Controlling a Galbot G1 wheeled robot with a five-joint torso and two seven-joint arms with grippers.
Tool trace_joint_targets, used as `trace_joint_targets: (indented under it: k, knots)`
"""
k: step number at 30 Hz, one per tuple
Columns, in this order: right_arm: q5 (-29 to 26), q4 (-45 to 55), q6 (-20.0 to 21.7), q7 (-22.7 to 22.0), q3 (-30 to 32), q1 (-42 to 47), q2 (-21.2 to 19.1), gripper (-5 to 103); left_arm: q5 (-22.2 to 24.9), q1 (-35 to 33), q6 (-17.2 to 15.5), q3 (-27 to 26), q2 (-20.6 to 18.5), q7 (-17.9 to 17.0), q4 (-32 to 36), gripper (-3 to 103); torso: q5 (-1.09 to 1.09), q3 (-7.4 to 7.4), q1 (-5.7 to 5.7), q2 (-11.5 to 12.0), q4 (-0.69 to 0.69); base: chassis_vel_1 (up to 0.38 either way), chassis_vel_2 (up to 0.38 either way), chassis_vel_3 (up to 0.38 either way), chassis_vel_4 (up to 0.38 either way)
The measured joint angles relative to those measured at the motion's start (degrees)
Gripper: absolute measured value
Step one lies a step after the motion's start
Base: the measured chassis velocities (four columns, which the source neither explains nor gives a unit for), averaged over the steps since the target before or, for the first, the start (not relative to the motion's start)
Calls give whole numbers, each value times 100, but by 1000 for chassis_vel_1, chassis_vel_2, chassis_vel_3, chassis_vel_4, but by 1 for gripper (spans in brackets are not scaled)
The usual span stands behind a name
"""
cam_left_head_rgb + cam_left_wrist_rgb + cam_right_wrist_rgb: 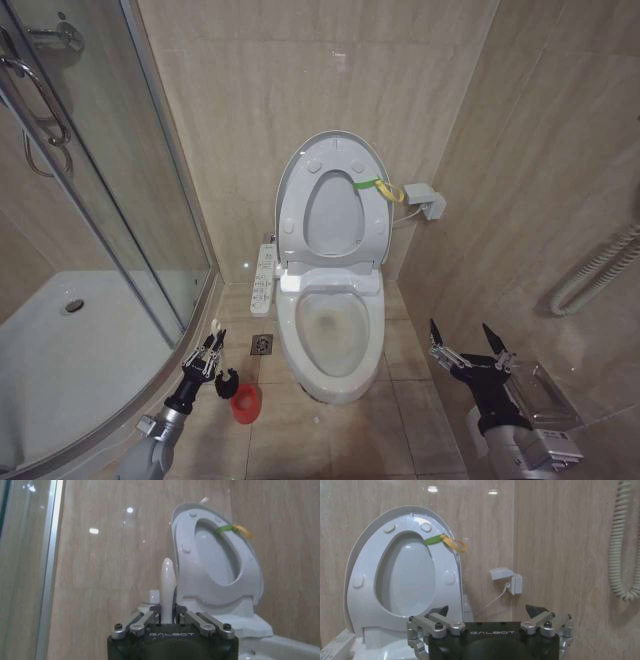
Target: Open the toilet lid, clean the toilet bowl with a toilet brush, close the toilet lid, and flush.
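White toilet lid raised against wall, seat up, toilet bowl exposed. Left gripper: jaws pinching toilet brush handle, clearest from left wrist. Right gripper: jaws spread, beside bowl.

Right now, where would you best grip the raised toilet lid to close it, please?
Probably at its top free edge, beside the yellow-green band. The toilet lid stands upright against the wall, hinged at the bottom, so come from the front with the open right gripper.

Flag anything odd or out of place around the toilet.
Nothing is spilled or broken. The one oddity is a yellow-green band tied to the raised seat and lid. The left claw holds the brush above its red holder.
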State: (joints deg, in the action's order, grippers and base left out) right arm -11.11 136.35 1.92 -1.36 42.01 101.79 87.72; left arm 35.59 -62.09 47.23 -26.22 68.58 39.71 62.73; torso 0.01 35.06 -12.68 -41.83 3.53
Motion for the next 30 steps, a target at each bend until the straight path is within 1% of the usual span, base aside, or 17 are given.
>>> trace_joint_targets:
  k: [4,9,12,14,18,30]
  knots:
    - [0,0,0,0,0,0,0,100,238,232,-5,84,43,159,-334,18,0,0,0,0,0,0,0,0,0]
    - [0,0,0,0,0,0,0,100,386,401,-9,200,127,267,-516,18,0,0,0,0,0,0,0,0,0]
    - [0,0,0,0,0,0,0,100,398,433,-10,243,165,268,-519,18,-1,0,0,0,0,0,0,0,0]
    - [0,0,0,0,0,0,0,100,396,450,-11,262,190,266,-515,18,-1,0,0,0,1,0,0,0,0]
    - [0,0,0,0,0,0,0,100,217,406,-15,281,255,85,-288,18,0,0,0,0,1,0,0,0,0]
    - [0,0,0,0,0,0,0,100,15,255,-22,249,318,-27,-83,18,0,0,0,0,0,0,0,0,0]
